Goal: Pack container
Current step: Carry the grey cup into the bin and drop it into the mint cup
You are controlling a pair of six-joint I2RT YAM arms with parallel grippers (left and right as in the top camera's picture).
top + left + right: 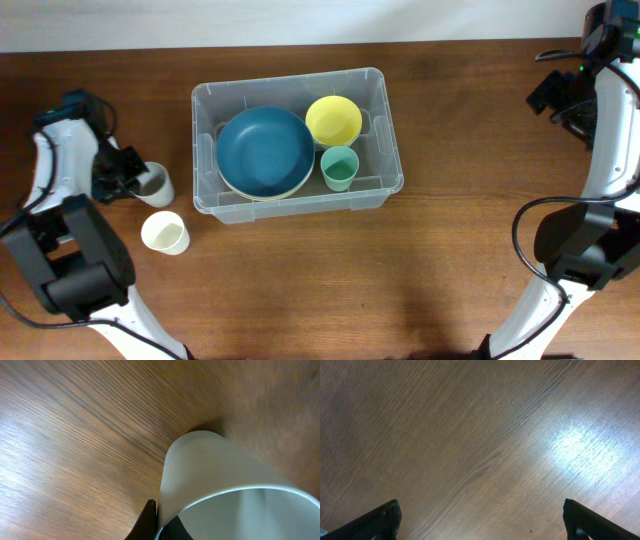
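Observation:
The container (288,84), a clear rimmed bin, stands at the table's middle. It holds a blue bowl (265,150) stacked on a pale one, a yellow bowl (333,120) and a green cup (340,167). Left of it stands a white cup (157,186). My left gripper (140,180) is shut on that cup's wall. In the left wrist view the white cup (220,480) fills the right side, with one finger (147,520) outside it and the other inside. My right gripper (482,522) hangs open over bare wood at the far right (553,97).
A second, cream cup (165,232) stands upright just in front of the gripped one, a little apart from it. The wooden table's far edge runs along the top of the overhead view.

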